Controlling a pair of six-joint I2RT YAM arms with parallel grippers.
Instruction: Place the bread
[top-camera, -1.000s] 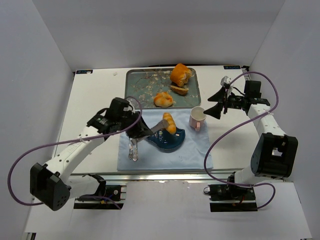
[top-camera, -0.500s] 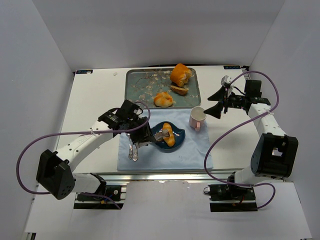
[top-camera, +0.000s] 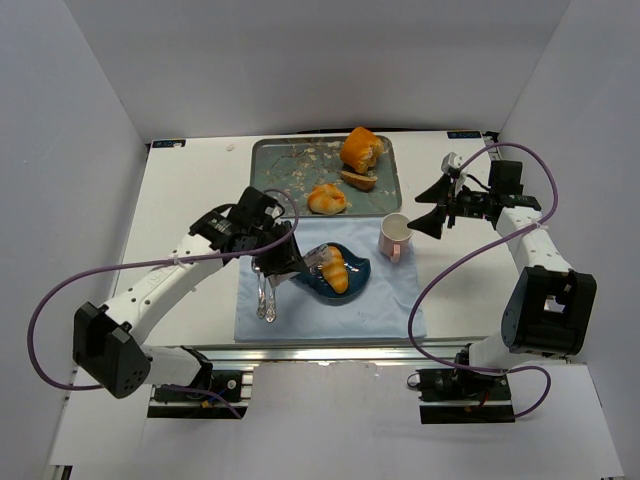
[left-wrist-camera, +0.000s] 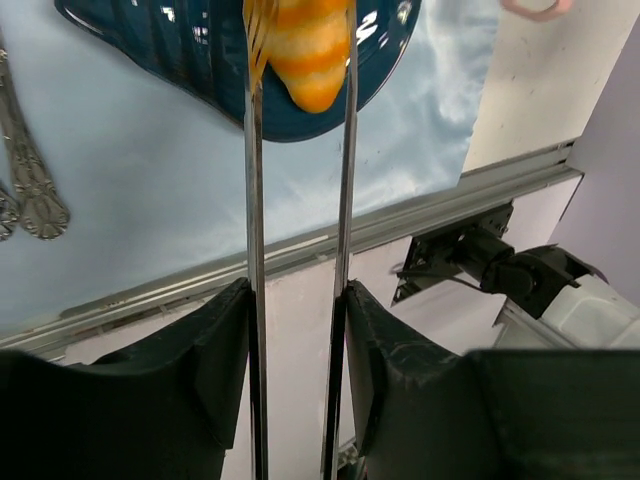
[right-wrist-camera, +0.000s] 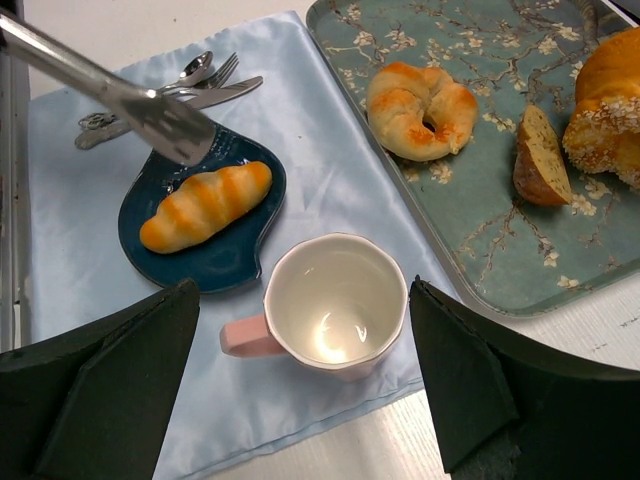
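On the blue plate (top-camera: 350, 285) at the middle of the pale cloth (top-camera: 330, 312), the bread (top-camera: 333, 268) lies flat in the top view. A second ago it hung in the tongs (top-camera: 300, 262) above that dish. The left gripper (top-camera: 270, 250) clasps the tongs, whose tips have drawn back toward the roll's left end. The right gripper (top-camera: 432, 210) stands wide beside the cup (top-camera: 395, 235), unmoved.

In the left wrist view, the fingers (left-wrist-camera: 215, 350) press the tongs' two arms, which flank the bread; whether they touch it cannot be told here.

In the right wrist view, the tongs' tip hovers over the plate's far edge, apart from the bread. The placing looks done, and backing away seems all that remains.
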